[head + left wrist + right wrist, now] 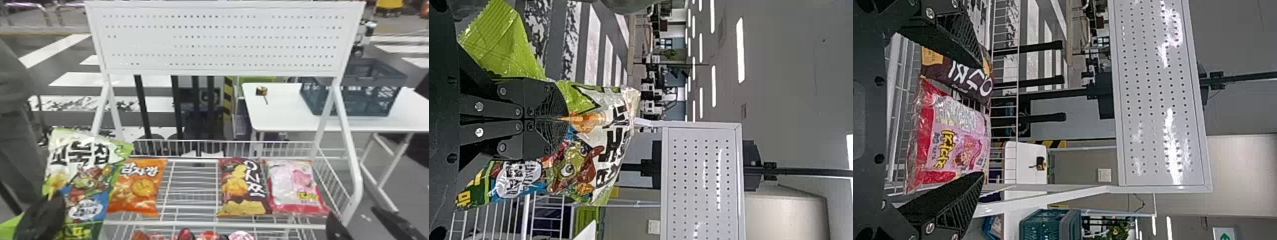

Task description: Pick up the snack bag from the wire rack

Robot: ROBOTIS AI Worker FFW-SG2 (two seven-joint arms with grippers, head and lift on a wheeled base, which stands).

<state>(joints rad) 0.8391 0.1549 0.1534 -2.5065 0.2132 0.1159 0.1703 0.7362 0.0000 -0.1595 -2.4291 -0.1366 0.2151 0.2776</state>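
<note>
"What's the biggest thing on your feed?"

"A white metal wire rack (191, 225), topped at the far side by a wide rectangular perforated board (223, 41). Beyond its right side I have a flat white table (277, 111) with a dark blue-green rectangular plastic crate (349, 102) on it."

"And the snack bag?"

"The one I'm holding is a green, white and blue pillow-shaped glossy snack bag (86, 178), at the rack's left side, slightly tilted, printed face toward my head camera. Lying on the wire, far right, is a pink and red puffy plastic bag (295, 186); just left of it, a dark brown rectangular glossy bag (242, 188). There's bare wire between that and an orange rectangular glossy bag (140, 188) on the left."

"How are your grippers?"

"My black two-fingered left gripper (44, 213) is closed tight, pinching the green bag between its fingers. My matching right gripper (353, 211) is at the near right corner, fingers spread wide, nothing in them, apart from the pink bag."

"Anything smaller?"

"Rounded red and pink shiny packs (207, 236) below the near rail, then a small black-and-yellow blocky item (261, 91) on the table's left part; I can't make out its material."
</note>
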